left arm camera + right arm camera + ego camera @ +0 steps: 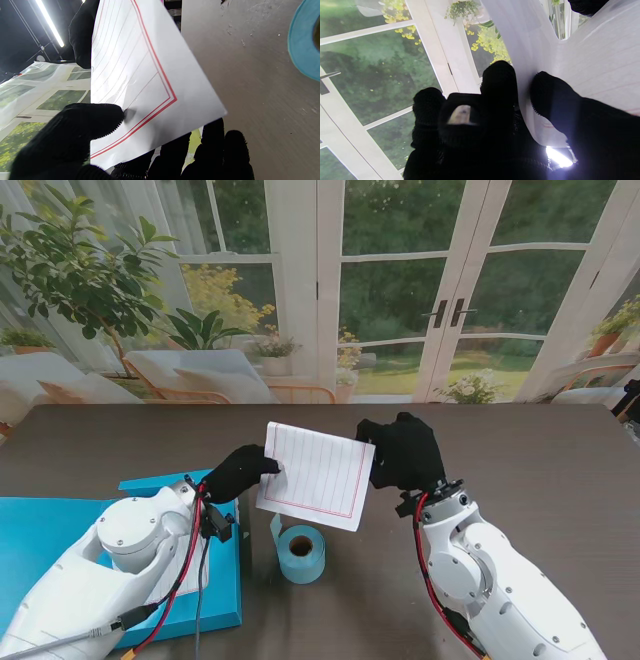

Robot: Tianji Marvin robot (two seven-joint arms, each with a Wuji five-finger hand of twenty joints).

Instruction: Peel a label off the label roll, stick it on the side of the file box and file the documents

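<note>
At centre frame of the stand view I hold the document sheet (316, 476) clear of the table: my left hand (240, 471) is closing on its left edge, my right hand (402, 452) grasps its right edge. A second grip will probably keep the thin paper from drooping before filing. The file box (40, 530) lies lower left, the label roll (300, 553) just under the sheet.

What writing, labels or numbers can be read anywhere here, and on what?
None can be read.
Sheet of paper, held in the right hand: only grey ruled lines and a red border, no words.
Blue label roll: blank.
Blue file box: no visible print.
</note>
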